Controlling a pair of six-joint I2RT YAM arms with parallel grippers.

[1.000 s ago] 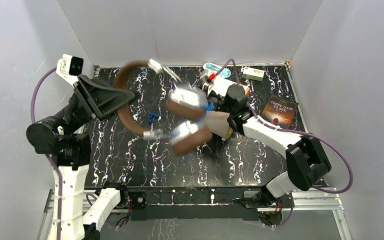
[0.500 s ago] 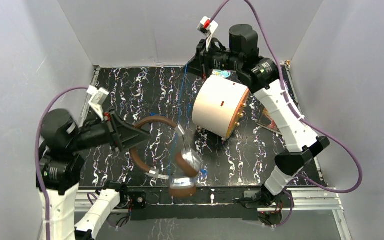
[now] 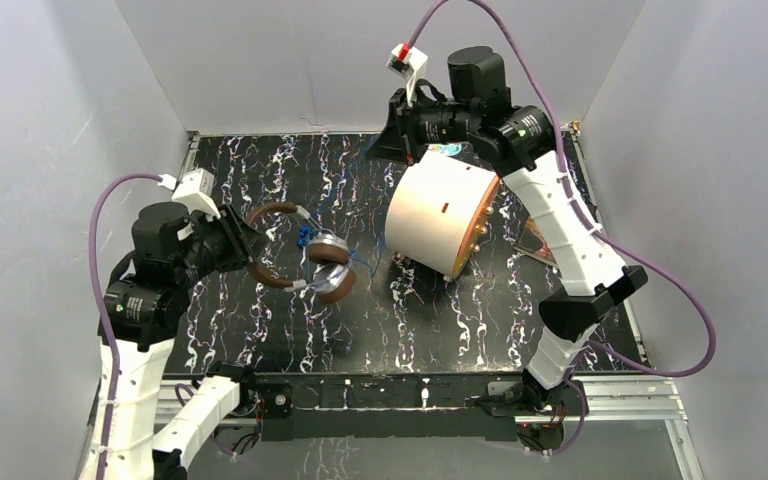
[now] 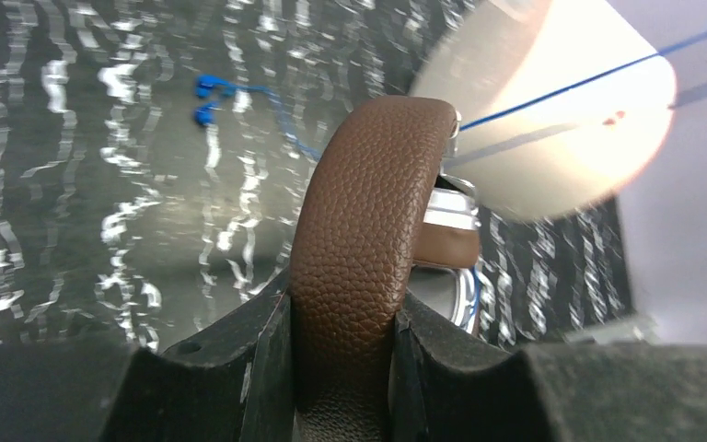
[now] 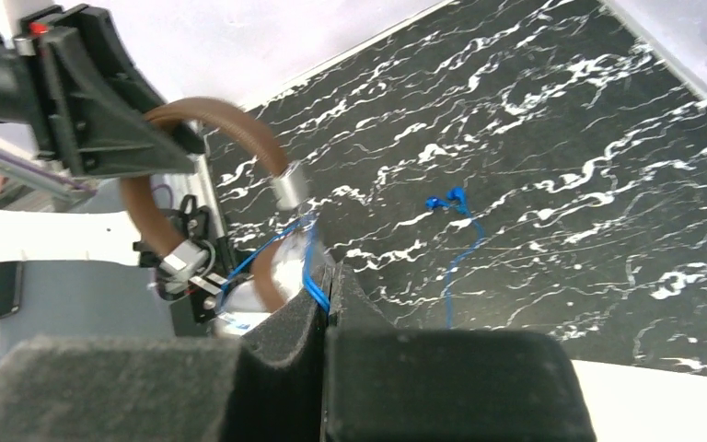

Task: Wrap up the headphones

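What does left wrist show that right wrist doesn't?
Only left wrist: blue cable stretched taut across the cream cylinder. Only right wrist: right hand shut on that cable, and the headband's whole arc. Both: left hand clamping the headphones by the brown headband, the cable's loose end on the marbled table.

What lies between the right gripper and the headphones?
The thin blue cable spans that gap, pinched in the shut right gripper and running to the headphones. The right wrist view shows it best.

Left gripper, right gripper — both clamped
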